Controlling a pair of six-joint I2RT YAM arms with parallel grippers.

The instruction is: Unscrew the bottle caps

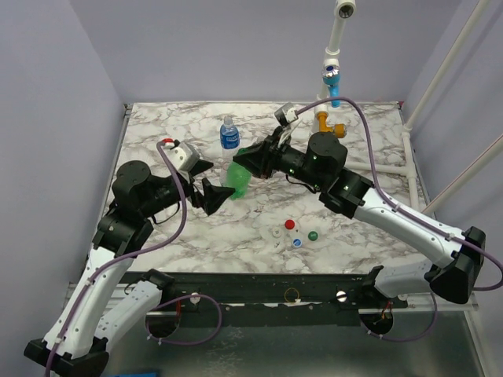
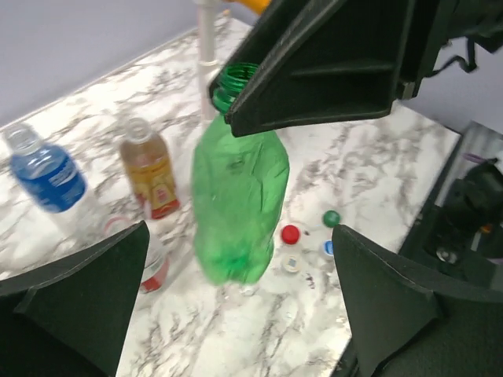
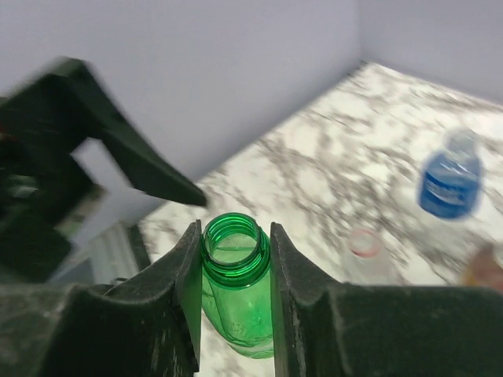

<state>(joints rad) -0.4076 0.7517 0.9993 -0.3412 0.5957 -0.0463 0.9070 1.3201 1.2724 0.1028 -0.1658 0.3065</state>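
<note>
Green bottle (image 2: 240,196): near the table's middle, tilted, its neck open and capless. Its base is lifted off the marble table (image 1: 196,239).
Right gripper (image 3: 234,247): clamped on the green bottle's neck, one finger on each side just below the threads.
Left gripper (image 1: 209,181): spread wide, just near-left of the green bottle and not touching it.
Caps: red cap (image 2: 291,233), green cap (image 2: 332,218), white cap (image 2: 292,263) and bluish-white cap (image 2: 328,248) lie loose in a cluster near-right of the green bottle.
Hidden: the red-and-white-label bottle (image 2: 153,263) is partly behind a left finger (image 2: 71,302). The green bottle mostly covers it, and the right gripper covers the amber bottle (image 2: 149,169), in the top view.
Cut off: the right wrist view shows only an edge of the amber bottle.
Blur: the blue-label bottle (image 1: 229,133), on the far side of the green one, is smeared in both wrist views.
Writing: none can be read on any label.
View difference: only the top and left wrist views show the pipe fittings (image 1: 331,124) at the far edge. Both wrist views show all four bottles.
</note>
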